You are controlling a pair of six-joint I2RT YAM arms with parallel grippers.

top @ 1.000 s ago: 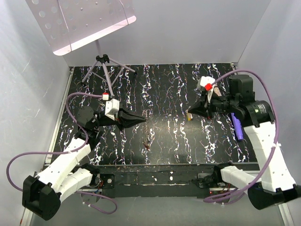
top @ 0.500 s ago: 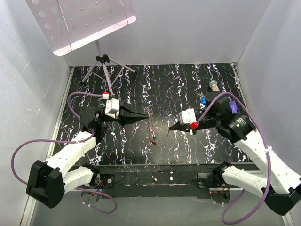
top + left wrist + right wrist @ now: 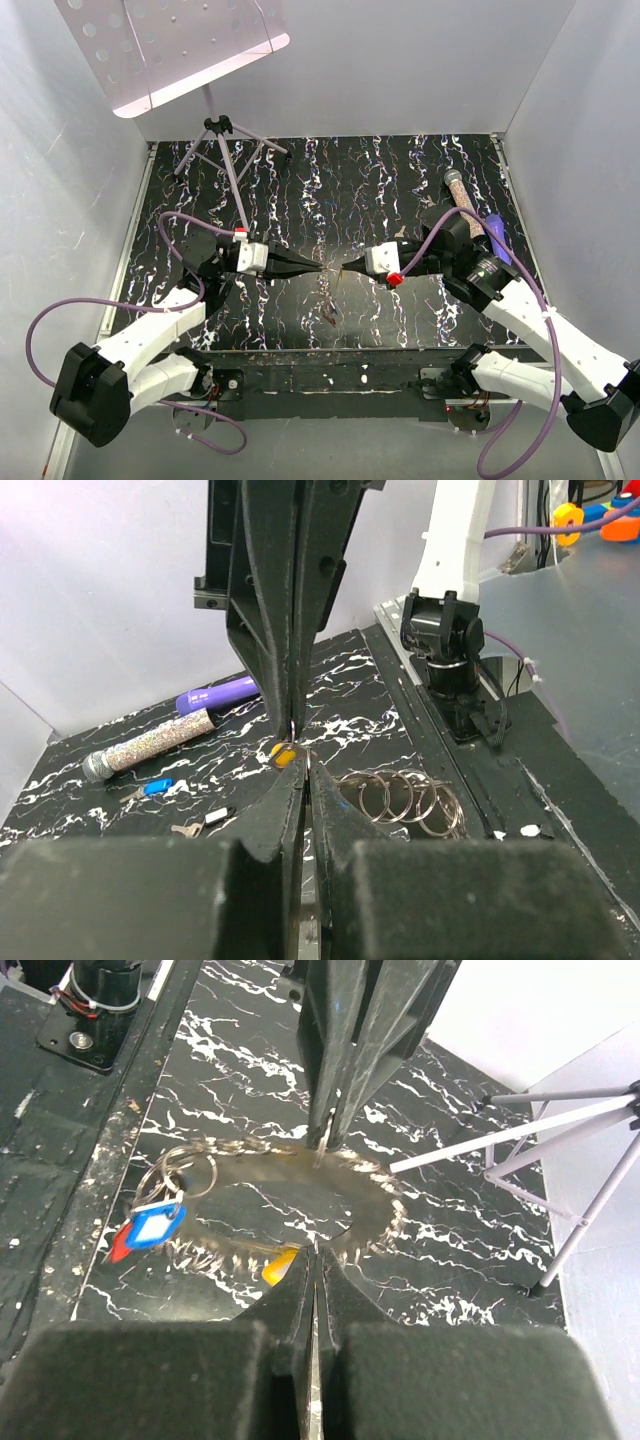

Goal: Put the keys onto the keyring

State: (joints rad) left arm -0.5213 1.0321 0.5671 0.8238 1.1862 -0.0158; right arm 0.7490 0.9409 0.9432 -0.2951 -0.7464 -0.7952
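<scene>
My left gripper [image 3: 318,268] and right gripper [image 3: 346,268] meet tip to tip over the middle of the table, both shut. The left gripper [image 3: 303,767] pinches a thin keyring [image 3: 385,1210], which shows as a blurred oval reaching from its tips to the right gripper [image 3: 315,1251]. The right gripper holds a yellow-orange key [image 3: 283,753] at the ring's near edge; its head [image 3: 279,1266] juts out beside the fingertips. More keys lie on the table: a blue one [image 3: 156,786] and a white-tagged silver one [image 3: 185,829].
A bunch of rings [image 3: 405,798] hangs from the left gripper's keyring, with blue and red tagged keys [image 3: 150,1226] on it. A purple marker [image 3: 497,236] and a glittery microphone [image 3: 462,194] lie at the back right. A small tripod [image 3: 225,140] stands at the back left.
Both grippers have come in toward the table's middle until their tips meet. The right arm swung left from the back right carrying the yellow-orange key; the left moved forward and right.
</scene>
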